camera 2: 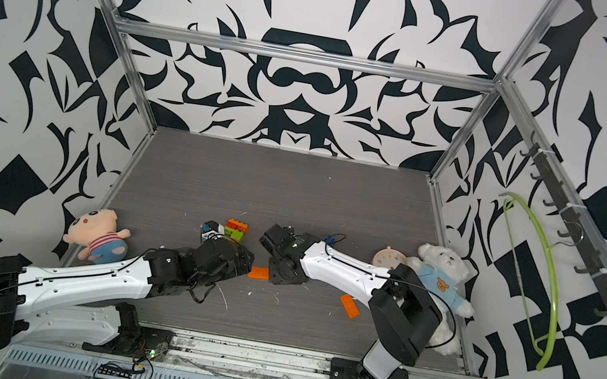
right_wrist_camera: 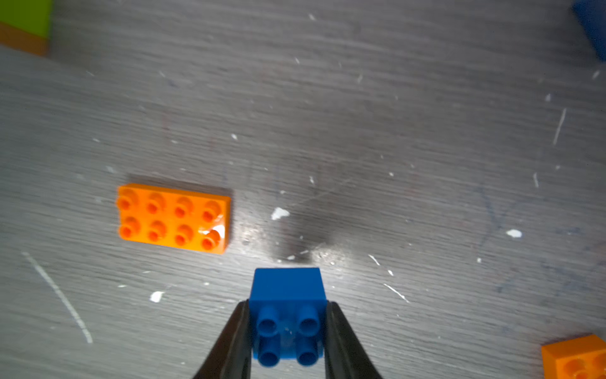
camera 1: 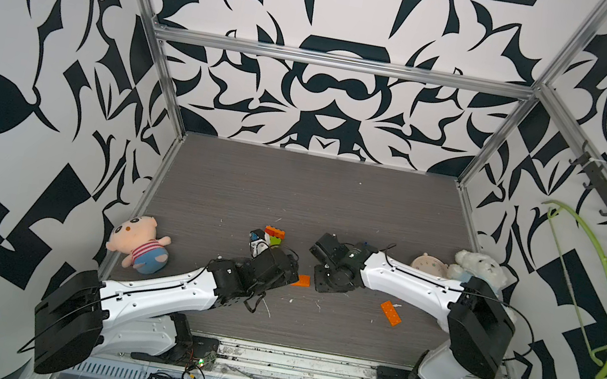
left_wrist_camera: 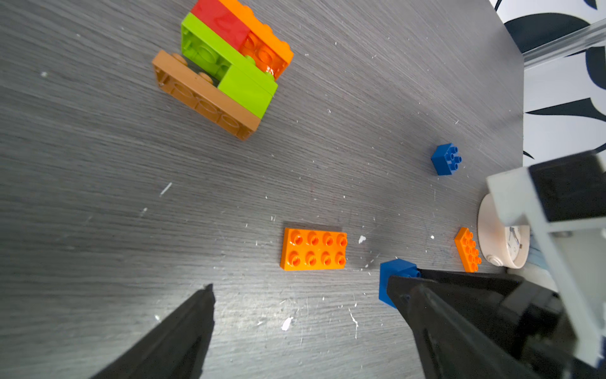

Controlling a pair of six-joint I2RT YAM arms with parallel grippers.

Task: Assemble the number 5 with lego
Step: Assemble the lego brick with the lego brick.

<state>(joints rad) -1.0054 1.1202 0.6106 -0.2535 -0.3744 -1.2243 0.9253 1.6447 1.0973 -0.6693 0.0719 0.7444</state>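
lego stack [camera 1: 273, 236] sits back-left of the flat orange brick [camera 1: 302, 281]; left jaws spread wide, empty, just left of that brick; right jaws pinching a blue brick [right_wrist_camera: 288, 315] just right of it; arms this close could bump and knock it loose
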